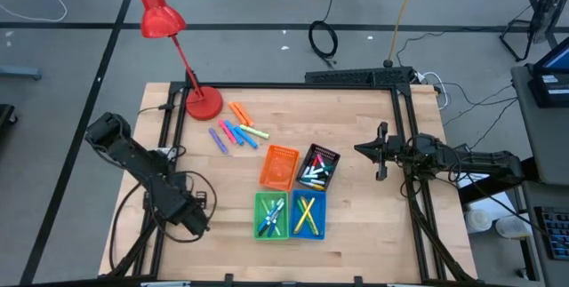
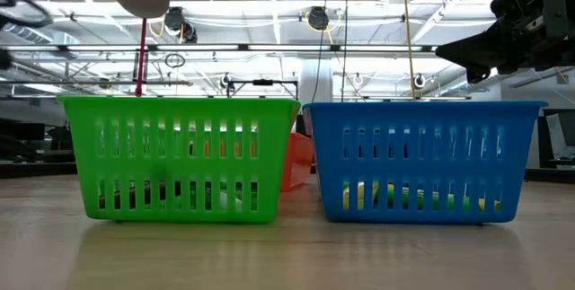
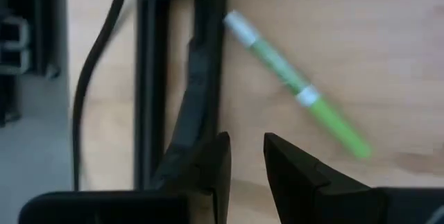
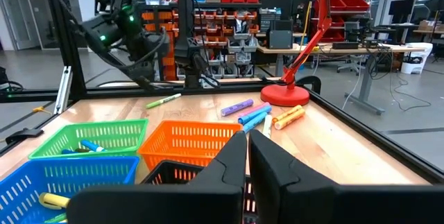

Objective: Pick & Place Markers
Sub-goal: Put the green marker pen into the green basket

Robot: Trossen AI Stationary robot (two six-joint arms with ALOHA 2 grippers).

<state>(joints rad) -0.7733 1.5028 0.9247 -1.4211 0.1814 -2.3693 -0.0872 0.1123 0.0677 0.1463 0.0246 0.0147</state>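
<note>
Markers lie in three places on the wooden table [image 1: 356, 234]. At the far left, a single green marker [image 3: 298, 89] with a white end lies flat and loose on the wood beside the black frame rail [image 3: 156, 78], just ahead of the left gripper [image 3: 246, 158]; that gripper's two dark fingers stand slightly apart with nothing between them, low over the table's left edge. Further in, near the base of the red desk lamp [image 1: 203, 102], a loose cluster of markers [image 1: 236, 130] in orange, pink, purple, blue and yellow-green lies fanned out on the wood. Next come four small bins set together: the green bin [image 1: 271, 216] with blue and white markers inside, the orange bin [image 1: 279, 166] behind it, the blue bin [image 1: 308, 215] holding yellow markers, and the black bin [image 1: 318, 168] with several mixed ones. At the right, well apart from the bins, the right gripper [image 1: 380, 152] hangs above the table with its fingers pressed together, holding nothing.
</note>
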